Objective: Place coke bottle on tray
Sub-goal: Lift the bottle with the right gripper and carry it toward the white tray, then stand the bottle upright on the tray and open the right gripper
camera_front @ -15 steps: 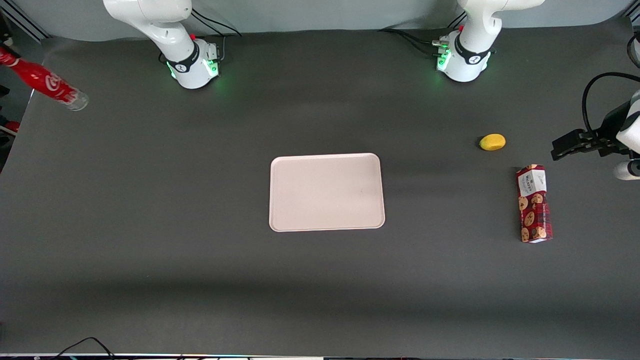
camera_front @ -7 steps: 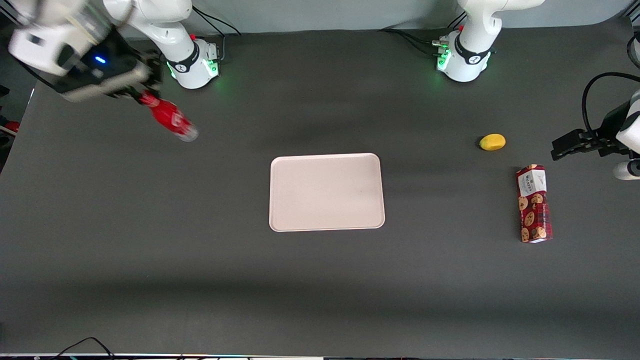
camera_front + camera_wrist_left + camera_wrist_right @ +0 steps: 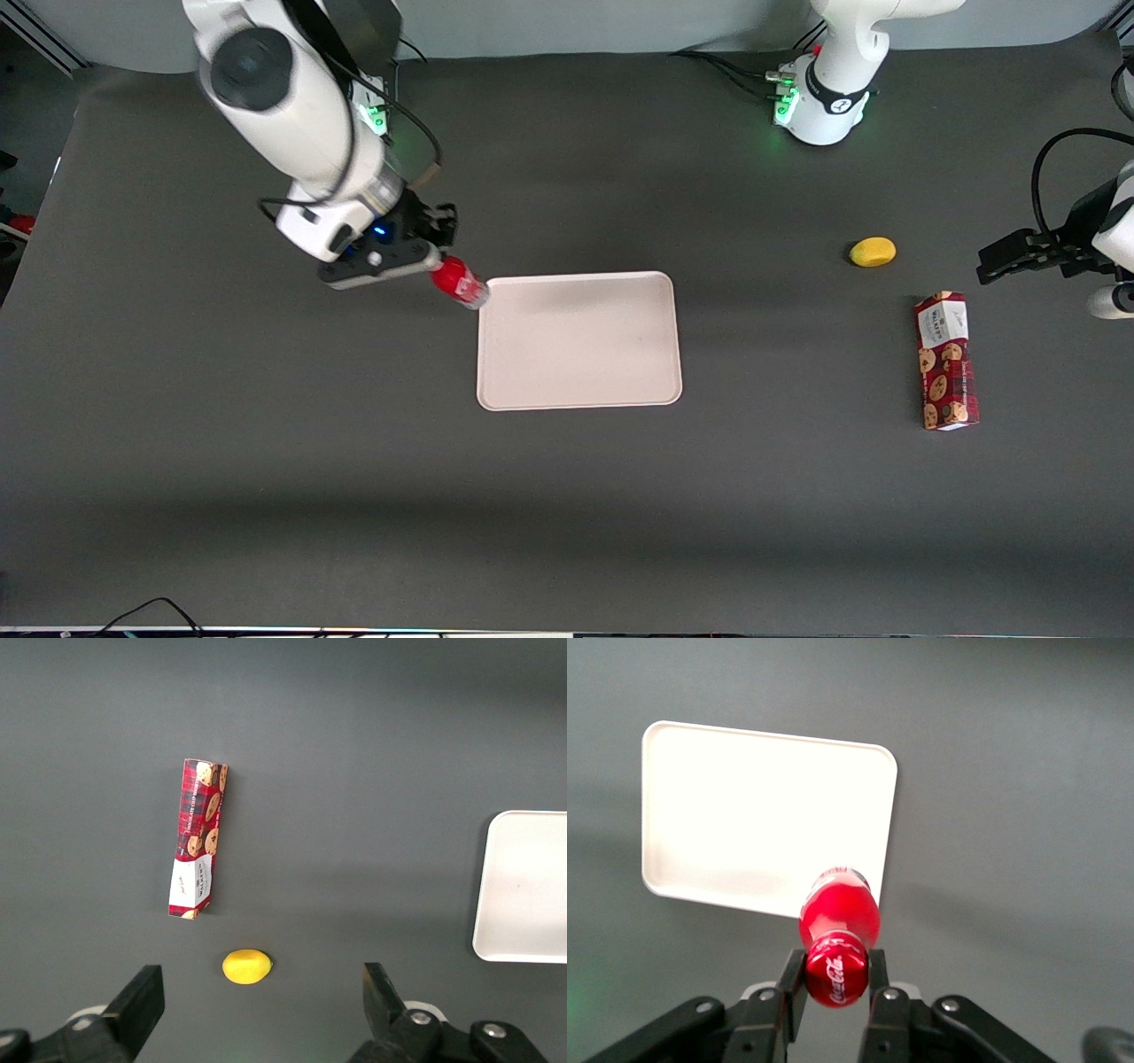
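My right gripper [image 3: 425, 266] is shut on the cap end of the small red coke bottle [image 3: 459, 283] and holds it in the air, tilted, at the tray's corner nearest the working arm's base. The pale pinkish-white tray [image 3: 580, 341] lies flat in the middle of the table with nothing on it. In the right wrist view the fingers [image 3: 792, 979] clamp the red cap of the bottle [image 3: 837, 930], whose body hangs over the rim of the tray [image 3: 753, 815].
A yellow lemon-like object [image 3: 873, 252] and a red cookie box [image 3: 946, 361] lie toward the parked arm's end of the table; both also show in the left wrist view, the box [image 3: 197, 837] and the yellow object [image 3: 246, 966].
My gripper has carried the bottle from the working arm's edge of the table across to the tray's corner, coming nearer the front camera and lower.
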Controlling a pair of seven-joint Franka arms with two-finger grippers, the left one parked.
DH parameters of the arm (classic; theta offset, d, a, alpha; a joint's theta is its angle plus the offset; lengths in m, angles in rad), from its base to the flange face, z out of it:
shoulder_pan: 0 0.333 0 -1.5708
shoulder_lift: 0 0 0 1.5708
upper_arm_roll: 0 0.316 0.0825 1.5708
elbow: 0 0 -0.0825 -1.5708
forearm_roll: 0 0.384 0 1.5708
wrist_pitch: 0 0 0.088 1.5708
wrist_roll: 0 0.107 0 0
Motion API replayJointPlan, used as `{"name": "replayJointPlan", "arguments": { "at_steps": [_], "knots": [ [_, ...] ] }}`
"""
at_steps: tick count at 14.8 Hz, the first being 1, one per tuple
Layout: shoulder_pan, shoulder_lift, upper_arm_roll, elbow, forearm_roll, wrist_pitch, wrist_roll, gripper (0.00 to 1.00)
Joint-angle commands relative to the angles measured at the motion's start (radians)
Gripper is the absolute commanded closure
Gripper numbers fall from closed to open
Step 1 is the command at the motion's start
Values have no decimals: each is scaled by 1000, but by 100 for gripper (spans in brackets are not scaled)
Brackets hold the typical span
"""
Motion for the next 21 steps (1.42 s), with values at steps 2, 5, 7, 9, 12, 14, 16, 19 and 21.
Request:
{"name": "replayJointPlan", "arguments": {
  "at_steps": [2, 5, 7, 9, 12, 14, 16, 19, 21],
  "knots": [
    [12, 150, 81, 7, -185, 94, 233, 100],
    [15, 207, 96, -31, -282, 192, 328, 100],
    [15, 232, 96, -55, -346, 243, 371, 100],
    [23, 265, 98, -69, -415, 287, 433, 100],
    [31, 291, 98, -85, -478, 319, 499, 100],
    [28, 293, 103, -83, -483, 326, 506, 82],
    [16, 273, 115, -71, -468, 315, 502, 0],
    [8, 250, 182, 80, -453, 71, 491, 0],
    [2, 214, 231, 179, -452, -82, 491, 0]
  ]
}}
